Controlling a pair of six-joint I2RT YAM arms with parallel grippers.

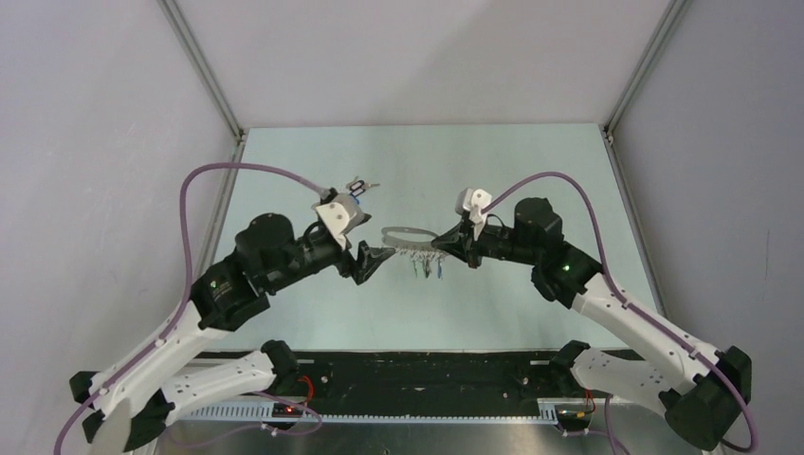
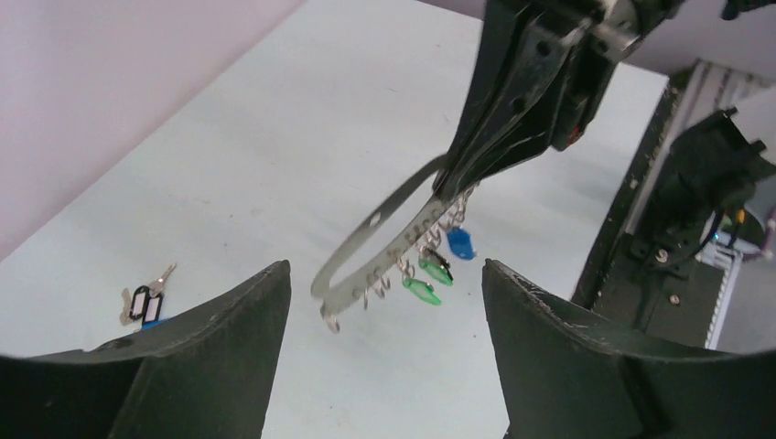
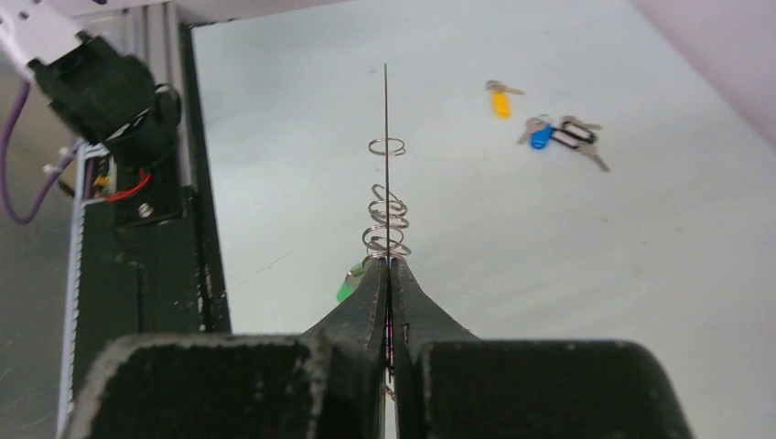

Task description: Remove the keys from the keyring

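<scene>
Right hand: the right hand [image 3: 388, 265] is clenched on one end of the ring [image 2: 364, 230], holding it up in the air over the middle of the table [image 2: 274, 137], roughly level, with its other end pointing at the other arm.
Left hand: the left hand [image 2: 386, 274] is released, jaws wide, one to each side of the ring's free end; from where I stand it touches nothing.
Ring: a thin pale oval band with a row of small wire loops [image 3: 387, 219] strung along its lower side.
Done: some loose keys [image 3: 542, 135] lie flat on the table, well apart from the ring, toward the far side; I make out a yellow head, a blue one and a black-tagged one.
Left to do: three keys [image 2: 421, 290] hang from the loops, two with green heads and one blue; a few loops look bare. I'd judge the job past halfway, not finished.
Next: probably the open hand closes on a hanging key or on the free end, but that is a guess.
Table: pale, matt, lightly scuffed, with a black rail along the near edge.
Room: plain light walls on three sides, aluminium posts in the far corners.
</scene>
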